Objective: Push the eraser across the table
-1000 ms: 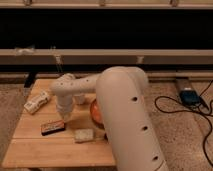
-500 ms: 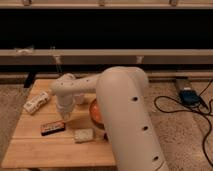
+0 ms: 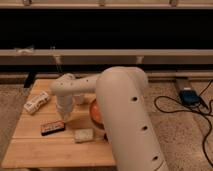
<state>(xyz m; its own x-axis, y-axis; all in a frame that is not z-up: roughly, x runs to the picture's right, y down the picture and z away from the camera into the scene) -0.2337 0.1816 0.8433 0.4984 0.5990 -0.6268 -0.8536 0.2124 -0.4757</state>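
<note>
The eraser (image 3: pixel 52 127), a flat dark block with an orange-tan strip on top, lies on the light wooden table (image 3: pixel 35 150), left of centre. My gripper (image 3: pixel 65 119) hangs down from the white wrist just above and behind the eraser's right end, shut, with nothing seen in it. I cannot tell whether it touches the eraser. The thick white arm (image 3: pixel 125 115) comes in from the lower right and hides the table's right part.
A pale whitish block (image 3: pixel 83 135) lies right of the eraser. An orange bowl (image 3: pixel 94 112) sits partly behind the arm. A white oblong object (image 3: pixel 36 102) lies at the table's left edge. Cables and a blue box (image 3: pixel 189 96) are on the floor to the right.
</note>
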